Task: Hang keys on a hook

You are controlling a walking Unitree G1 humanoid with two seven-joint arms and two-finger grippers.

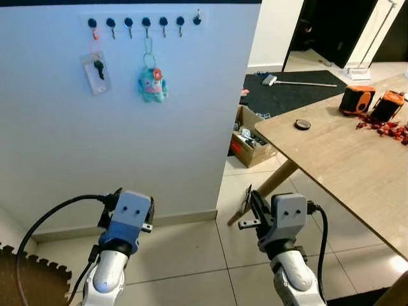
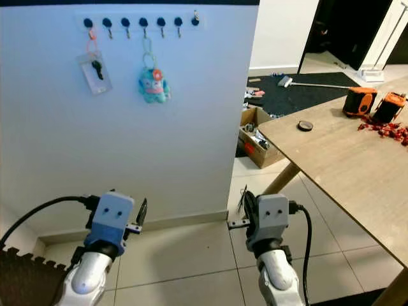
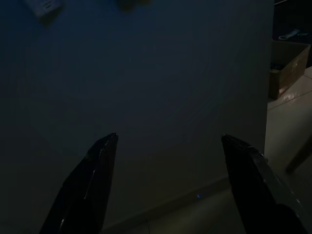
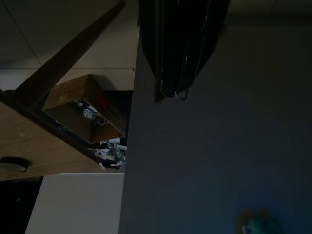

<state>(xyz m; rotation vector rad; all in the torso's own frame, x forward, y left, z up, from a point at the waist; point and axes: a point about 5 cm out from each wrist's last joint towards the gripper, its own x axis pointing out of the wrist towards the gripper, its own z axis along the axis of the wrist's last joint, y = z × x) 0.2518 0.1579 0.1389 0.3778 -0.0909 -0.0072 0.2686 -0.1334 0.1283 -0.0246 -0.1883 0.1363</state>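
Left eye view: right gripper [image 1: 250,205] low near floor, fingers together, apparently clamped on keys [image 4: 176,73], hard to make out. Hook rail [image 1: 145,22] high on wall, up and leftward; rightmost hooks free. Left gripper [image 3: 168,146] spread wide, empty.

Left gripper [image 3: 165,146]: held low before the body, fingers [image 3: 90,180] spread wide apart.
Right gripper [image 1: 253,207]: held low, fingers pressed together.
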